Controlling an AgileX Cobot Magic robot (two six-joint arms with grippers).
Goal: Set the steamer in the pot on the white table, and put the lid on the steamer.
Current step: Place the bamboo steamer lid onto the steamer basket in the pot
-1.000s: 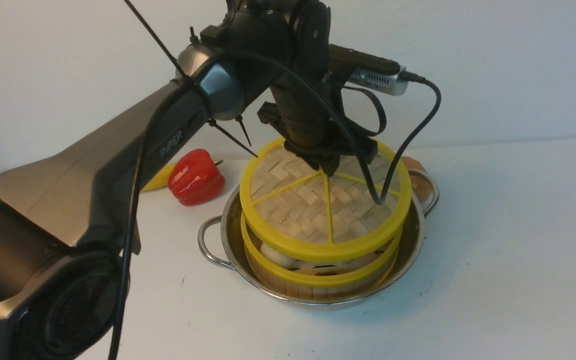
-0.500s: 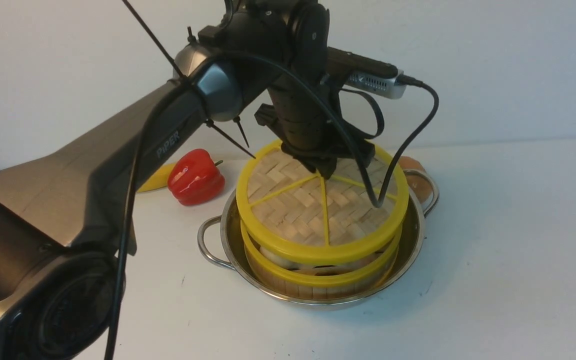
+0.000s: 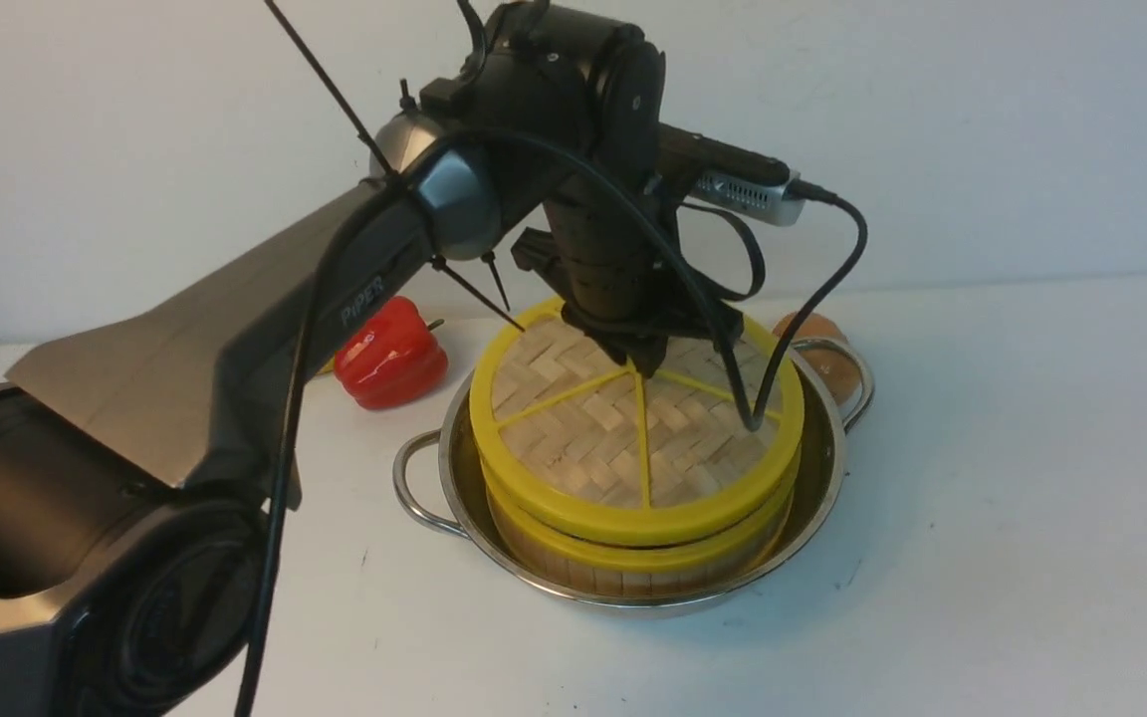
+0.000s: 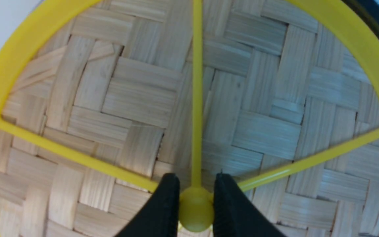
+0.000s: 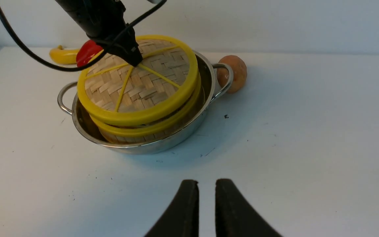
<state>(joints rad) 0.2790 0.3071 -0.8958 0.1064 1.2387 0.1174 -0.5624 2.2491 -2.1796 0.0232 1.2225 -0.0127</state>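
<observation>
The steamer (image 3: 633,568) stands inside the pot (image 3: 817,488) on the white table (image 3: 1012,498). The lid (image 3: 583,438) lies over the steamer's top rim and hides its contents; in the right wrist view the lid (image 5: 143,89) sits slightly askew over the steamer (image 5: 137,131) in the pot (image 5: 163,144). My left gripper (image 3: 645,360) points straight down and is shut on the lid's yellow centre knob (image 4: 196,210); it shows in the left wrist view (image 4: 196,177) over the lid (image 4: 137,98). My right gripper (image 5: 206,182) is slightly open and empty, low over bare table, nearer than the pot.
A red pepper (image 3: 389,354) lies left of the pot, with a yellow fruit (image 5: 63,56) behind it. A brown round object (image 5: 234,74) touches the pot's far right handle (image 3: 857,373). The left arm's cable (image 3: 812,299) hangs onto the lid.
My left gripper has come down with the lid. The gap between lid and steamer has closed, and the buns that showed under the lid are now hidden.
</observation>
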